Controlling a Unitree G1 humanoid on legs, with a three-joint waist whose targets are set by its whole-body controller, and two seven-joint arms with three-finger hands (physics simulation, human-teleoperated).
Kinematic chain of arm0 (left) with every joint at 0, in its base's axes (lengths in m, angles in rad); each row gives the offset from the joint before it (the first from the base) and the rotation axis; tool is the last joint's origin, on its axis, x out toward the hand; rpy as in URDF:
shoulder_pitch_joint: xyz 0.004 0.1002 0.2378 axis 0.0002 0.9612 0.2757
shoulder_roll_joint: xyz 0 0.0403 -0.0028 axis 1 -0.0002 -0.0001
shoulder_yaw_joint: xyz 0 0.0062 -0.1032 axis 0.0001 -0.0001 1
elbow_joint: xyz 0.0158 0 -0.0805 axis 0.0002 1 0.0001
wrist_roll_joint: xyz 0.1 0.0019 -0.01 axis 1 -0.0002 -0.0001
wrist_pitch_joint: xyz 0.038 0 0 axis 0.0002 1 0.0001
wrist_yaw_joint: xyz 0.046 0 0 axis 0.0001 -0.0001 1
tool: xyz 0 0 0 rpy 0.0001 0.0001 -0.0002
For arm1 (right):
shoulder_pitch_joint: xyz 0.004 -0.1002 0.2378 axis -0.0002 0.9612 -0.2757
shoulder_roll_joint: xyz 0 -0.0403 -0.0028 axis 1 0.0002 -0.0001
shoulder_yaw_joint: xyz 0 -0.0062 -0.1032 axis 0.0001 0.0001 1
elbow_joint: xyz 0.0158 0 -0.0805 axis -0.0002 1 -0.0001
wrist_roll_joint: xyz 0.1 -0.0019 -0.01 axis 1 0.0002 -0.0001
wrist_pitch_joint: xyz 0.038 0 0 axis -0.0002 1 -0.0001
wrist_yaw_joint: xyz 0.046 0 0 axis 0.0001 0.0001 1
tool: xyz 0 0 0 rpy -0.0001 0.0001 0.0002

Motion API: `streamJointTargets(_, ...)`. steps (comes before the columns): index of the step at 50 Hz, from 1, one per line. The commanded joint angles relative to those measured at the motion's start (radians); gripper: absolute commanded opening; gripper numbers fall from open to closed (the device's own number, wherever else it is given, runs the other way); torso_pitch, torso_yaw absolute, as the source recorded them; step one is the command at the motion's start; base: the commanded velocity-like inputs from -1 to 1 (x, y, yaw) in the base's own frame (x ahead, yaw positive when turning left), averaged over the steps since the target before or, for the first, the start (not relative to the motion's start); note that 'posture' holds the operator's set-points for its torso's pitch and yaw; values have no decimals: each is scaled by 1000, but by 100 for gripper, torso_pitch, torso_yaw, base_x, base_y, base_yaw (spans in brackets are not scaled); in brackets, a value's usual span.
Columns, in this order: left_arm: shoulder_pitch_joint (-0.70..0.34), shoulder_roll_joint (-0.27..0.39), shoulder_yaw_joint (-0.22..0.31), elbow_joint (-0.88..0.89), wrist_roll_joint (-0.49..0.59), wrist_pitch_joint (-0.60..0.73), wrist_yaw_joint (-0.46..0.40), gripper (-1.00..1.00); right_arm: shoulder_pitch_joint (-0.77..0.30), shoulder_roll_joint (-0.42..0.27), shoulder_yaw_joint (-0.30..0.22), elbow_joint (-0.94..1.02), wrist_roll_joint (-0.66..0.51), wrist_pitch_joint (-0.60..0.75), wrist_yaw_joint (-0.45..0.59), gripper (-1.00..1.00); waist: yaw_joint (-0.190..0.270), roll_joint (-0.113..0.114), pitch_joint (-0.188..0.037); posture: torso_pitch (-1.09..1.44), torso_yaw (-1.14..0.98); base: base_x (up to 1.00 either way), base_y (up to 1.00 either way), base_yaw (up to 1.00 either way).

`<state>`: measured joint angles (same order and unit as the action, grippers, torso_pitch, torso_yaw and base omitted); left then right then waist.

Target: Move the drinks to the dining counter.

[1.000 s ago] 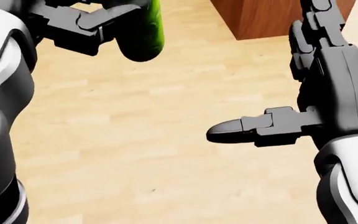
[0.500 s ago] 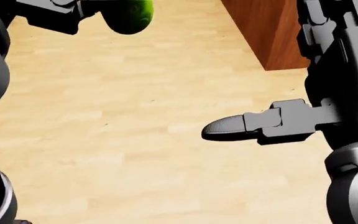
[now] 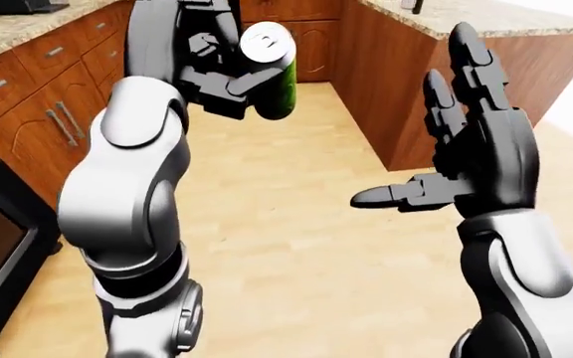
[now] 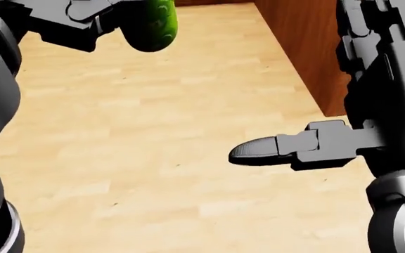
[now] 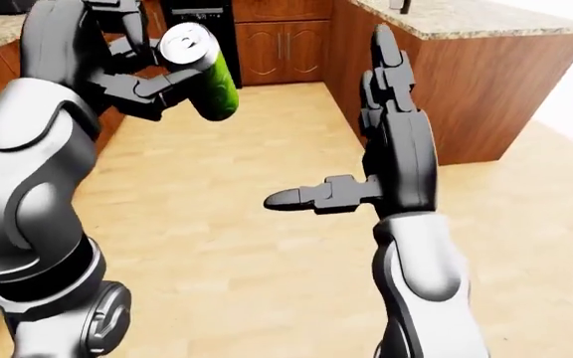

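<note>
Cabinets [image 3: 43, 89]: wooden drawers and doors under a speckled stone top, along the left edge of the left-eye view.
Can [image 3: 272, 71]: green, with a silver top and pull tab; tilted, held up over the wooden floor [image 3: 296, 246], in the upper left of all three views.
Left robot hand [image 3: 217, 78]: raised on a bent arm, dark fingers wrapped round the can's side.
Right robot hand [image 3: 466, 149]: upright, palm turned left, fingers spread and pointing up, thumb [image 4: 258, 150] sticking out sideways to the left; it holds nothing.
Surface [image 5: 466, 22]: speckled stone top on a brown wooden base, at the upper right of the right-eye view, well apart from the can.
</note>
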<state>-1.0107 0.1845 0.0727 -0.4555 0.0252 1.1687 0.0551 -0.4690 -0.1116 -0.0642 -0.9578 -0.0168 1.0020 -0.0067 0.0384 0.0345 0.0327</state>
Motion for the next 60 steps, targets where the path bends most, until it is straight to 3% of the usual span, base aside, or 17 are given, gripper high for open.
streamJointTargets(1, -30, 2, 4, -19, 1, -57, 6, -100, -21, -5, 0, -14, -4, -20, -1, 100, 2, 9, -14, 0, 0, 93, 0, 0)
streamJointTargets(3, -28, 2, 3, -19, 2, -58, 5, -100, -19, -4, 0, -11, -5, -24, 1, 100, -4, -13, -21, 0, 0, 89, 0, 0)
streamJointTargets(5, -34, 3, 4, -18, 3, -55, 4, -100, -20, -4, 4, -8, -8, -25, 0, 100, -23, -122, -27, 0, 0, 83, 0, 0)
streamJointTargets(7, -34, 4, 5, -18, 3, -55, 4, -100, -15, -2, 5, 0, -9, -38, 2, 100, -16, -89, 29, 0, 0, 81, 0, 0)
streamJointTargets(15, -36, 7, 9, -23, 2, -49, 3, -100, -17, 7, 5, -5, 1, -29, 2, 100, -40, -70, -11, 0, 0, 62, 1, 0)
streamJointTargets(18, -32, 8, 12, -25, 0, -51, 3, -100, -15, 9, 9, -7, 0, -32, 0, 100, -10, 33, -23, 0, 0, 51, 25, 0)
streamJointTargets(20, -31, 10, 14, -24, -2, -54, 4, -100, -15, 11, 11, -9, -1, -30, -2, 100, 2, 8, 11, 0, 0, 48, 30, 0)
streamJointTargets(27, -28, 14, 18, -24, -8, -55, 8, -100, -8, 16, 16, 0, -3, -48, -1, 100, 7, -12, -8, 0, 0, 43, 30, 0)
streamJointTargets(31, -28, 16, 19, -27, -12, -52, 10, -100, -5, 17, 19, -5, -4, -47, -2, 100, -9, -98, -25, 0, 0, 38, 31, 0)
streamJointTargets(32, -29, 18, 20, -28, -13, -50, 10, -100, -3, 16, 19, -2, -5, -50, -1, 100, -5, -86, 11, 0, 0, 38, 31, 0)
streamJointTargets(37, -28, 20, 21, -31, -17, -49, 12, -100, -4, 17, 23, -6, -10, -45, -1, 100, -20, -89, -13, 0, 0, 33, 35, 0)
streamJointTargets(42, -31, 22, 21, -30, -20, -47, 14, -100, -4, 19, 19, 1, -11, -50, 1, 100, -19, -23, -21, 0, 0, 31, 37, 0)
streamJointTargets(44, -31, 22, 20, -29, -20, -49, 14, -100, -9, 20, 18, -1, -10, -44, 1, 100, -13, 69, -72, 0, 0, 34, 36, 0)
streamJointTargets(45, -31, 22, 20, -30, -21, -48, 14, -100, -8, 19, 18, 2, -10, -47, 1, 100, -14, 25, -23, 0, 0, 41, 37, 0)
streamJointTargets(46, -30, 22, 19, -30, -21, -47, 14, -100, -7, 19, 18, 3, -10, -49, 1, 100, -9, 37, 5, 0, 0, 44, 37, 0)
streamJointTargets(59, -34, 23, 18, -31, -20, -44, 14, -100, -15, 19, 17, -8, -9, -34, -1, 100, -17, -79, -24, 0, 0, 44, 34, 0)
streamJointTargets(60, -34, 24, 18, -32, -20, -44, 13, -100, -14, 20, 17, -9, -8, -34, -1, 100, -17, -57, -13, 0, 0, 41, 27, 0)
